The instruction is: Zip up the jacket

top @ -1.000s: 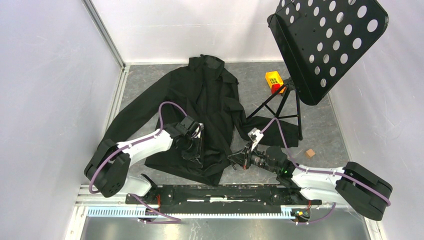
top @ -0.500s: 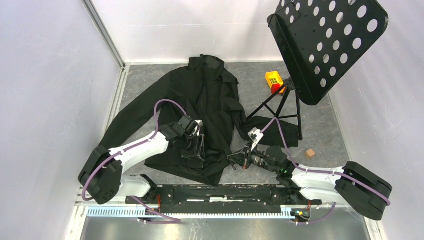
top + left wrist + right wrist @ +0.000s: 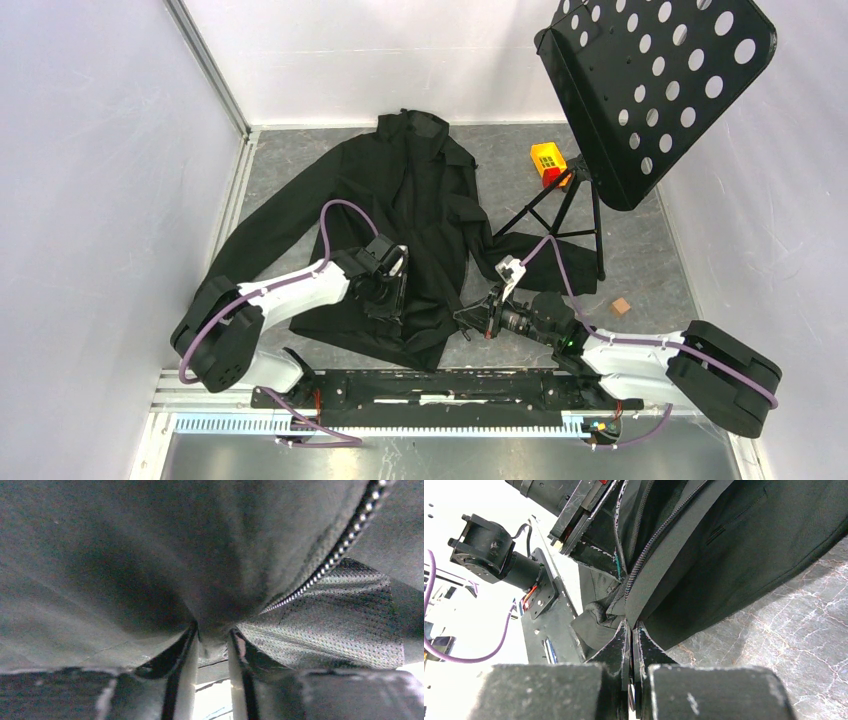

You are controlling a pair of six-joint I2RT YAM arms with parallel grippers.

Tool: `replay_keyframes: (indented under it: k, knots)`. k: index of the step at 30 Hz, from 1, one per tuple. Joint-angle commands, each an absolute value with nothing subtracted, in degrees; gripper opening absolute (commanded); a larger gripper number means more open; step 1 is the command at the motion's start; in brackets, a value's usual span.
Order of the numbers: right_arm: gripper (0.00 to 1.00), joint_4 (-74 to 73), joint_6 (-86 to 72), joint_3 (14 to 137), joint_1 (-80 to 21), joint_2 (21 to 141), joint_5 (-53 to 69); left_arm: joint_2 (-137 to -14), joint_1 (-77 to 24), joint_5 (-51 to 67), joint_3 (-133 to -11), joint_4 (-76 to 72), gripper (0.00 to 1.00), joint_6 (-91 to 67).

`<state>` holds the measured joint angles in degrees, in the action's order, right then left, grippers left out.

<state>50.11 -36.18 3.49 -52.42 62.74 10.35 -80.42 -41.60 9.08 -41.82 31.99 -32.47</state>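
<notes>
The black jacket point(image 3: 400, 210) lies spread on the grey table, collar at the far end and front open. My left gripper point(image 3: 385, 293) rests on its lower front, left of the opening. In the left wrist view the left gripper point(image 3: 213, 632) is closing on a bulging fold of the jacket point(image 3: 150, 555), with zipper teeth point(image 3: 340, 545) and mesh lining point(image 3: 345, 625) to the right. My right gripper point(image 3: 470, 322) is at the hem's right edge. In the right wrist view the right gripper point(image 3: 631, 625) is shut on the jacket's edge point(image 3: 659, 565), just below a line of zipper teeth point(image 3: 649, 547).
A black perforated music stand point(image 3: 650, 80) on a tripod point(image 3: 560, 215) stands at the back right, one leg over the jacket's right sleeve. A yellow and red box point(image 3: 548, 160) sits by it. A small brown block point(image 3: 621, 306) lies at the right. White walls enclose the table.
The left arm's elbow swung slightly left and came back; its gripper stayed on the jacket's front. The right arm has not moved.
</notes>
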Motion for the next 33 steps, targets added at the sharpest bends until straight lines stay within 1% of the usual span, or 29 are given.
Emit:
replay_keyframes:
  k: [1, 4, 6, 11, 16, 19, 25, 29, 33]
  knots:
    - [0.0, 53.25, -36.52, 3.47, -52.26, 63.08, 10.81, -79.37, -41.84, 5.42, -42.71, 29.83, 0.29, -31.17]
    - [0.0, 53.9, -37.11, 3.52, -52.29, 63.43, 11.28, -77.93, -41.84, 4.59, -42.71, 29.78, 0.17, -31.47]
    - [0.0, 54.39, -37.59, 3.56, -52.27, 63.6, 11.41, -76.53, -41.84, 4.61, -42.83, 29.97, 0.13, -31.64]
    - [0.0, 52.58, -40.92, 6.6, -52.34, 65.43, 10.57, -70.81, -41.68, 6.43, -44.11, 31.36, 0.08, -31.39]
    - [0.0, 57.78, -45.45, 10.4, -52.25, 69.59, 9.77, -63.51, -41.14, 11.34, -44.67, 30.1, 0.02, -32.53]
    - [0.0, 61.63, -46.79, 12.78, -52.28, 72.16, 7.42, -59.11, -40.88, 13.89, -43.77, 27.18, 0.02, -35.16]
    - [0.0, 71.69, -49.69, 16.95, -52.77, 79.71, 7.76, -50.87, -40.28, 15.78, -40.61, 19.77, 0.02, -38.71]
    - [0.0, 73.94, -50.02, 18.8, -53.79, 82.1, 8.3, -48.33, -40.07, 15.03, -40.44, 20.74, 0.02, -39.81]
    - [0.0, 77.57, -51.18, 18.91, -54.79, 82.79, 7.61, -46.64, -40.08, 14.68, -38.2, 18.24, 0.02, -42.4]
